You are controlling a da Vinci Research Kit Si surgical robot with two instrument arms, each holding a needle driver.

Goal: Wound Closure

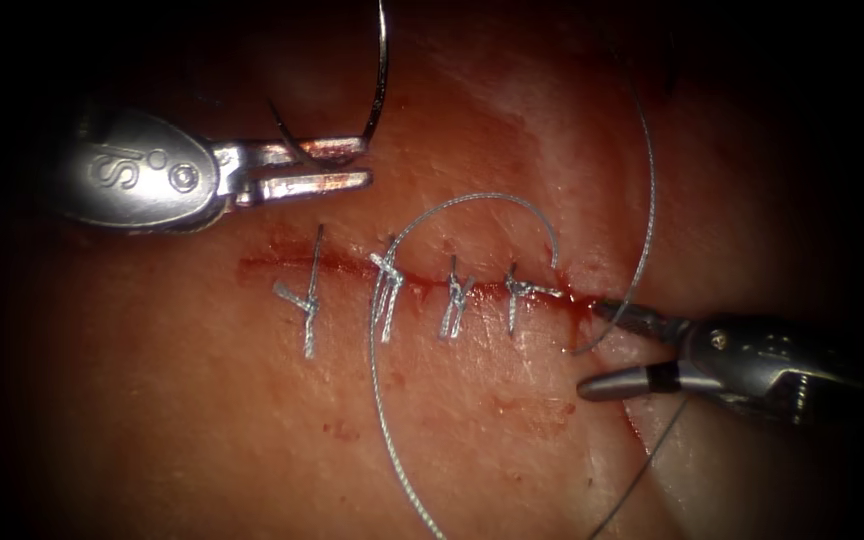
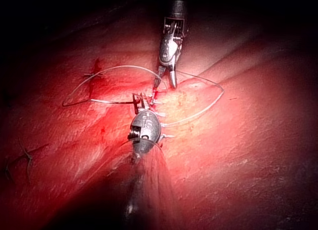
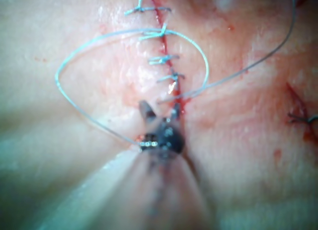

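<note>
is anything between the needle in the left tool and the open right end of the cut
Left tool holds the needle above the cut, clear of the tissue. Between it and the right end lies a thread loop, and the right tool's open jaws sit there.

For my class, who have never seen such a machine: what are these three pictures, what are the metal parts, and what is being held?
This is a surgical practice robot with two thin arms, each ending in a small two-jawed gripper. The surface is pork belly, the tissue, with a cut crossed by four stitches.

The endoscope view looks down at the wound. The other two come from cameras near each arm's wrist, looking along its shaft.

The left gripper sits above the cut and holds the curved needle in its jaws partway along the curve; the needle is clear of the tissue. The right gripper sits at the cut's right end with jaws open, holding nothing. Loose thread loops across the tissue.
</note>
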